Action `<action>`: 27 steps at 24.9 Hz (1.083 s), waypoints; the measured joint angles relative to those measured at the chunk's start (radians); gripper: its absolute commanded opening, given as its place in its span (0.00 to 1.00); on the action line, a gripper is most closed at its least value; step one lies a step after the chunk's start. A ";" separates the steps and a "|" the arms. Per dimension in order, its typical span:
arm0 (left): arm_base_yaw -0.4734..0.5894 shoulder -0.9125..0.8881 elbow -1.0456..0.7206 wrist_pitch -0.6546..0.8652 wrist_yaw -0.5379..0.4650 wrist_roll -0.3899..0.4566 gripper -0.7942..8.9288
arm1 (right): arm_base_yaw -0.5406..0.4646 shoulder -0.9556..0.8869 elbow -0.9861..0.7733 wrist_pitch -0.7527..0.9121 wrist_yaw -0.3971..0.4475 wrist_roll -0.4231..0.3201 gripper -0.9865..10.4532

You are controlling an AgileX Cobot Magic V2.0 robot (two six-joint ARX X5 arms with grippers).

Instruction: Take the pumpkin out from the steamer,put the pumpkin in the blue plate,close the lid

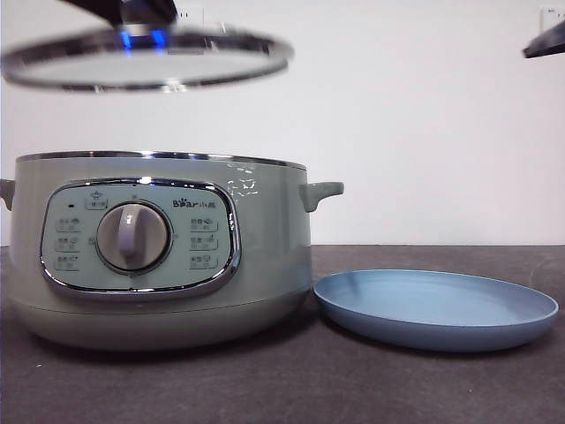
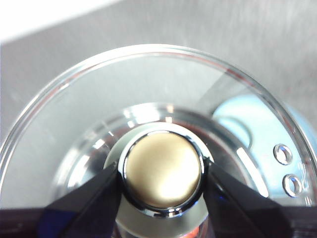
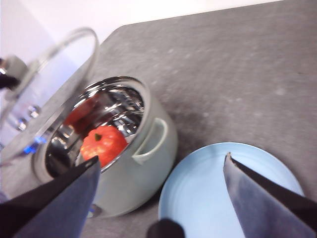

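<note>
The sage-green steamer stands open at the left of the front view. My left gripper is shut on the knob of the lid, holding it level above the pot. The orange-red pumpkin lies inside the pot, seen in the right wrist view. The blue plate lies on the table right of the pot; it also shows in the right wrist view. My right gripper is open, high above the pot's side and the plate; it shows as a dark tip at the top right.
The dark grey table runs under everything, with a white wall behind. The pot's side handle points toward the plate. The lid's glass has two small vent rivets.
</note>
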 measured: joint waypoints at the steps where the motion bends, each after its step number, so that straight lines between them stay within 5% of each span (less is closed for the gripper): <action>1: 0.000 -0.023 0.000 -0.003 -0.013 0.000 0.07 | 0.020 0.015 0.006 0.005 0.000 0.000 0.49; 13: -0.001 -0.293 0.000 -0.079 -0.309 0.000 0.07 | 0.328 0.347 0.233 -0.023 0.031 -0.051 0.60; 21: -0.001 -0.404 0.000 -0.172 -0.403 0.000 0.07 | 0.567 0.718 0.639 -0.235 0.321 -0.202 0.66; 27: -0.001 -0.399 0.000 -0.245 -0.431 0.000 0.07 | 0.672 0.999 0.969 -0.361 0.447 -0.313 0.66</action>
